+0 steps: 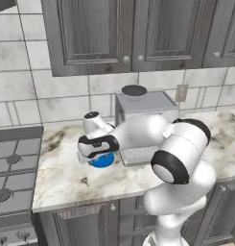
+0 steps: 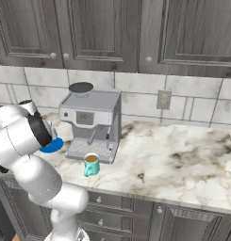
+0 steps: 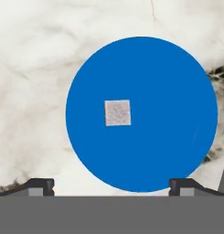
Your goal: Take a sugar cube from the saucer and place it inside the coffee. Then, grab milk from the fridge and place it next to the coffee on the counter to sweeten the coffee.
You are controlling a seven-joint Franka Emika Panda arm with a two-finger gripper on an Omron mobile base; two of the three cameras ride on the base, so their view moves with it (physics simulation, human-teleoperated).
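In the hand view the bright-blue saucer (image 3: pixel 145 114) lies on the white marble counter (image 3: pixel 31 68), with the tiny white-grey sugar cube (image 3: pixel 118 113) left of its middle. My gripper (image 3: pixel 111 185) hangs straight above the saucer, open, with nothing between its two dark fingertips (image 3: pixel 40 185). From the left base the hand (image 1: pixel 92 146) covers most of the saucer (image 1: pixel 103 161). On the right base side, the saucer (image 2: pixel 53 145) peeks out beside my arm, and the coffee, a teal mug (image 2: pixel 91 164) of brown liquid, stands to its right. The milk and the fridge are out of view.
A grey espresso machine (image 1: pixel 144 108) (image 2: pixel 91 122) stands at the back of the counter (image 1: pixel 66 178), just right of the saucer. The grey stovetop (image 1: pixel 8 163) adjoins the counter's left end. Dark cabinets (image 2: pixel 112 28) hang overhead. Bare counter (image 2: pixel 183 160) stretches right of the mug.
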